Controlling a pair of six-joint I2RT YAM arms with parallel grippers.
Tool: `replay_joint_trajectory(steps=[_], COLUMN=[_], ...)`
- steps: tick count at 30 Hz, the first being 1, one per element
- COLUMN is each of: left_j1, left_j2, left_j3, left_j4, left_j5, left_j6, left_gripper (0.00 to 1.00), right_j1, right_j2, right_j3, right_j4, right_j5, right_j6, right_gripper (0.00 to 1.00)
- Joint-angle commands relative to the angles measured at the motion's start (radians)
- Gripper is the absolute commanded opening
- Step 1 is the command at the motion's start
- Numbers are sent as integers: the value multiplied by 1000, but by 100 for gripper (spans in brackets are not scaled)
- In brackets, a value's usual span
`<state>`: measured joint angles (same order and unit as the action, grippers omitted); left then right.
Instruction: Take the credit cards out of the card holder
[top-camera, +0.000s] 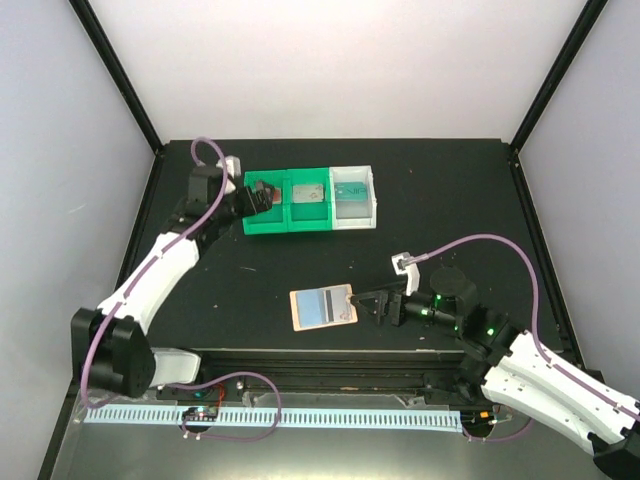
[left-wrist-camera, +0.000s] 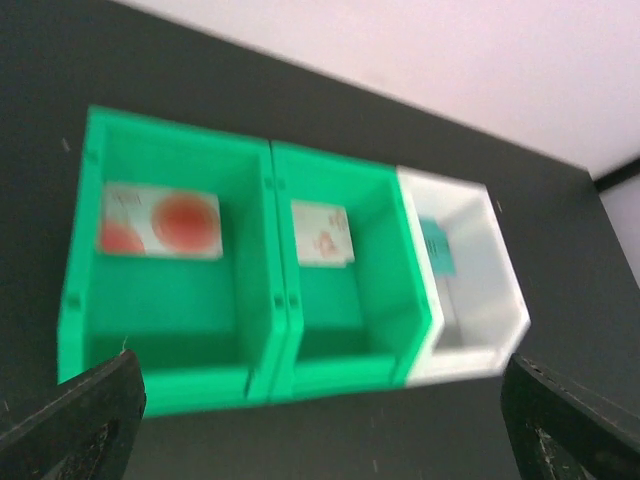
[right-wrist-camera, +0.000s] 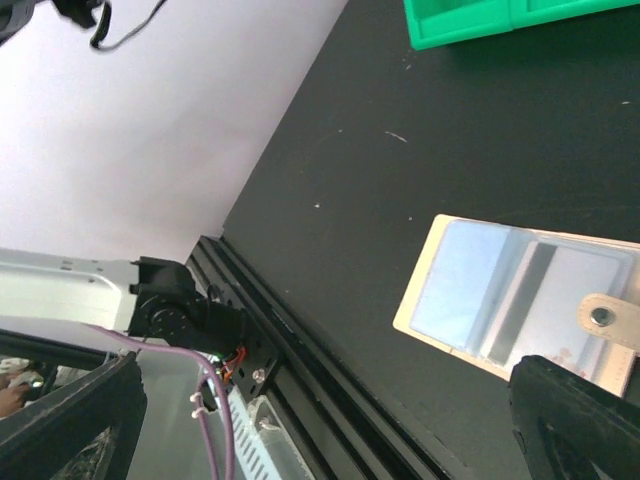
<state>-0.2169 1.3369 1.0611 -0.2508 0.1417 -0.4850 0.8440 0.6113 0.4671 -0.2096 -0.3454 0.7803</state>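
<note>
The tan card holder (top-camera: 322, 307) lies open on the table, its blue-grey inner panel up; it also shows in the right wrist view (right-wrist-camera: 515, 295) with its snap tab (right-wrist-camera: 604, 318). My right gripper (top-camera: 384, 305) is open and empty just right of it, a finger (right-wrist-camera: 575, 420) by the holder's edge. Three credit cards lie in the bins: a white and red card (left-wrist-camera: 160, 222) in the left green compartment, a pale card (left-wrist-camera: 322, 233) in the middle one, a teal card (left-wrist-camera: 437, 247) in the white bin. My left gripper (top-camera: 262, 194) is open and empty over the left green compartment.
The two-compartment green bin (top-camera: 290, 222) and the white bin (top-camera: 374, 205) stand side by side at the back of the table. A black rail (right-wrist-camera: 330, 360) runs along the table's near edge, with purple cables by the arm bases.
</note>
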Motion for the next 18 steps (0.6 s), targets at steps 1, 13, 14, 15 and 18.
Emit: replay_joint_trajectory(steps=[1, 13, 14, 15, 18], left_j1=[4, -20, -23, -27, -48], left_j2=[-110, -374, -395, -414, -464], left_j3=[-140, -468, -496, -519, -569], left_j4=[-20, -14, -4, -5, -6], left_j5=[189, 384, 409, 423, 439], left_j6=[-30, -34, -37, -43, -57], left_gripper=[99, 89, 89, 88, 83], right_j1=[-2, -7, -6, -8, -7], right_j2=[-16, -21, -9, 6, 56], right_j3=[68, 84, 86, 88, 94], right_j4=[-76, -133, -136, -141, -154], right_j5=[60, 116, 112, 114, 126], right_j6=[-38, -53, -64, -71, -92], right_gripper=[100, 99, 97, 95, 89])
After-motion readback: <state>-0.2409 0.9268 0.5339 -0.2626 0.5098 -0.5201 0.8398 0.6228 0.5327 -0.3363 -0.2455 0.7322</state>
